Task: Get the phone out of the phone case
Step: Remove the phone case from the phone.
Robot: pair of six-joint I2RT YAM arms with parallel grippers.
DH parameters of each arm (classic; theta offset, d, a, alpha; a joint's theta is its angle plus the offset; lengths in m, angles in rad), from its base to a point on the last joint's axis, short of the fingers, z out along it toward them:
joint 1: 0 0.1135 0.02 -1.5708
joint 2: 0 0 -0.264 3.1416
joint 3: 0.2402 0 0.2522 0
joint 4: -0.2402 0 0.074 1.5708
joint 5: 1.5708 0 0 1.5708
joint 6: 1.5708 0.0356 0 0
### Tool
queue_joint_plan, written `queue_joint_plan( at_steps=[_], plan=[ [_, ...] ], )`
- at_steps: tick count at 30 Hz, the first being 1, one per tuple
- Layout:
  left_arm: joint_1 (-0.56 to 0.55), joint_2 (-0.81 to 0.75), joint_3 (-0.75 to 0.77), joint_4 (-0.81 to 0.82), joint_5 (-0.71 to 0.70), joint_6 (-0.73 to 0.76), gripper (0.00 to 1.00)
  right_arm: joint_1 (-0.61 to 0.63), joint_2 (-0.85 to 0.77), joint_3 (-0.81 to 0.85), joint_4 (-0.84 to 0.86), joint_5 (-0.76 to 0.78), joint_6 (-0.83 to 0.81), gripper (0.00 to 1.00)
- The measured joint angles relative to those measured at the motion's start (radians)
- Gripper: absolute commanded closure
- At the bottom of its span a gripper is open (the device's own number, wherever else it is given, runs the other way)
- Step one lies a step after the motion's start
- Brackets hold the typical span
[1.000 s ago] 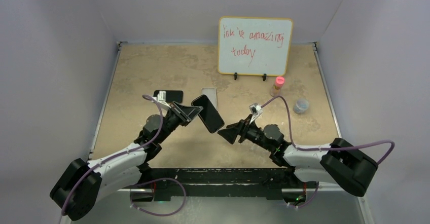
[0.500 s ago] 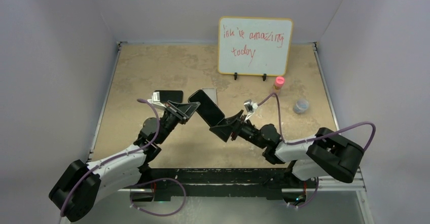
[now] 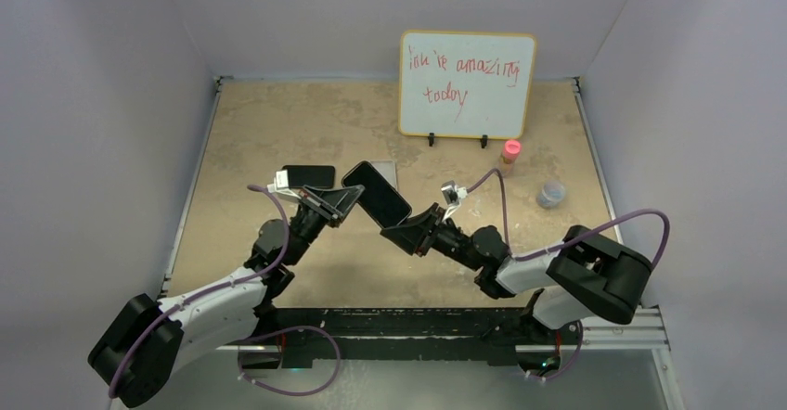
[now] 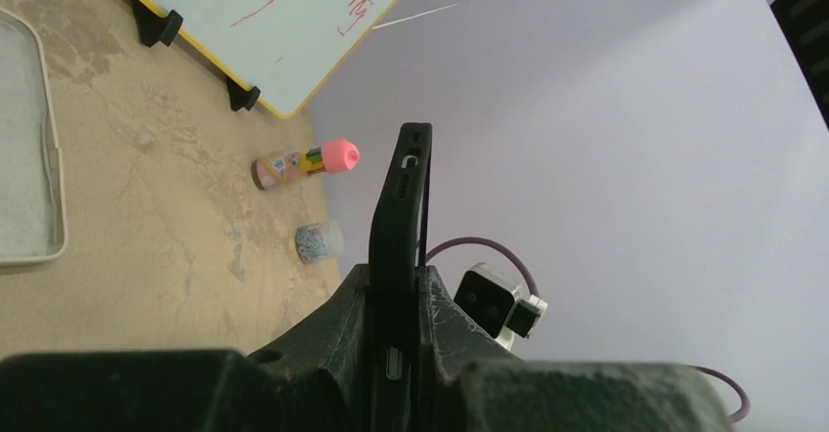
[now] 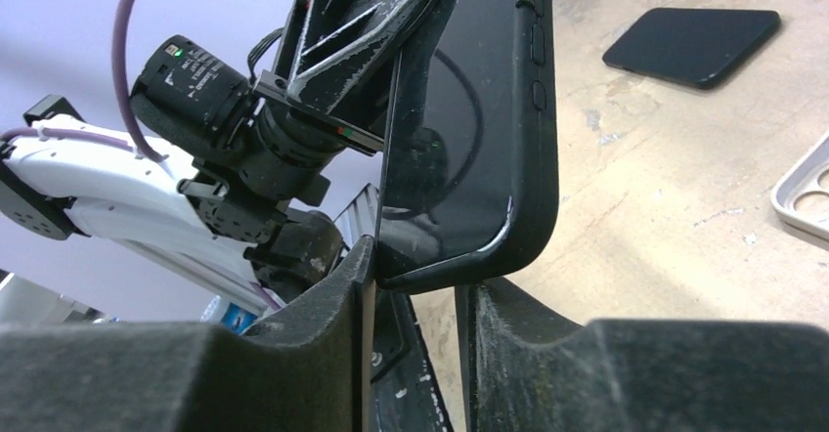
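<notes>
The black phone in its black phone case hangs tilted above the table between both arms. My left gripper is shut on its upper left end; its wrist view has the case edge-on between the fingers. My right gripper has its jaws drawn in around the lower right corner. In the right wrist view one finger lies against the screen side of the phone. Whether the other finger presses on the case back does not show.
A second black phone lies flat on the table at the left. A pale phone case sits behind the held phone. At the back stands a whiteboard; right of it are a pink-capped bottle and a small jar.
The right arm has moved left and forward to the phone's lower corner, and its jaws have narrowed around it. The left gripper lifted the phone slightly up and back, still gripping it.
</notes>
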Motion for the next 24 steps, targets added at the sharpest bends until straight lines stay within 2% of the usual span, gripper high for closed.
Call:
queue_joint_plan(
  at_steps=[6,12,24],
  plan=[
    [0.000,0.000,0.000,0.016,0.012,-0.031,1.00,0.001,0.013,0.000,0.048,-0.039,-0.039,0.85],
    [0.002,-0.001,0.007,0.005,0.026,-0.048,1.00,0.001,-0.023,0.000,0.020,-0.045,-0.155,0.86],
    [0.032,0.015,0.047,-0.037,0.124,-0.061,1.00,0.013,-0.180,0.004,-0.200,-0.047,-0.490,0.87]
  ],
)
